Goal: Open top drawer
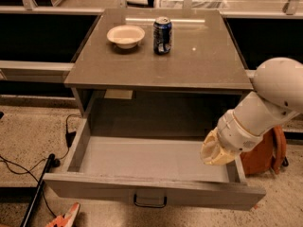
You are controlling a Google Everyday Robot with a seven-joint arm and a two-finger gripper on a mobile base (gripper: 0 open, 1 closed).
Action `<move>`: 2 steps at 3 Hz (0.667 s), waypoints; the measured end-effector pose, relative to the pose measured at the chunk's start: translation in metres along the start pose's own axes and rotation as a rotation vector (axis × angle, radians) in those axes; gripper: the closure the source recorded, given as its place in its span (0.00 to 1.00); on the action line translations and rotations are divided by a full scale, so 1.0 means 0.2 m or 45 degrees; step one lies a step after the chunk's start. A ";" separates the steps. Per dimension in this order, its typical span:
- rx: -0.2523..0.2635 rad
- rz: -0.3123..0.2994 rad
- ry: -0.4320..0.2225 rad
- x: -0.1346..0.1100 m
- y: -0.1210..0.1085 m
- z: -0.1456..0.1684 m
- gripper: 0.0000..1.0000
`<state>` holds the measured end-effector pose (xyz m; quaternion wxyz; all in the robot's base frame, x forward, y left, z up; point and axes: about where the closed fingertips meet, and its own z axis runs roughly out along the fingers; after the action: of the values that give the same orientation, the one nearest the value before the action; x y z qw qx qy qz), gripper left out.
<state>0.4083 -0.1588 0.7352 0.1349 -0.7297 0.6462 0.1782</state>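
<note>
The wide grey top drawer [94, 189] with the pale grey inside is sitting pulled well out across the lower half of the frame, under the grey-brown square table top [199, 65]; judging by how far it is standing out, the opening is looking about done; the small dark loop handle [150, 202] is sitting at the centre of the front panel, lower middle of the frame, with nothing touching it; the cream-coloured gripper [217, 150] on the white arm is hanging at the right of the frame, over the drawer's right side near its side wall; whether it is apart or together I cannot tell, nor whether it is touching the wall; the drawer is looking stiff and hard, not fragile, probably light, sliding along one line only; being wide, it is likely binding if pulled from one end, so the centre loop is looking like the best hold; the flat grey faces are probably slippery; the cream round bowl [125, 35] and blue soda can [162, 35] are standing near each other on the top, upper middle, likely rattling if the drawer is jerked.
</note>
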 end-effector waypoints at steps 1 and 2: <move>0.010 -0.004 0.005 -0.01 0.00 -0.02 0.83; 0.010 -0.004 0.005 -0.01 0.00 -0.02 0.60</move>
<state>0.4078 -0.1590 0.7396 0.1366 -0.7306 0.6460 0.1738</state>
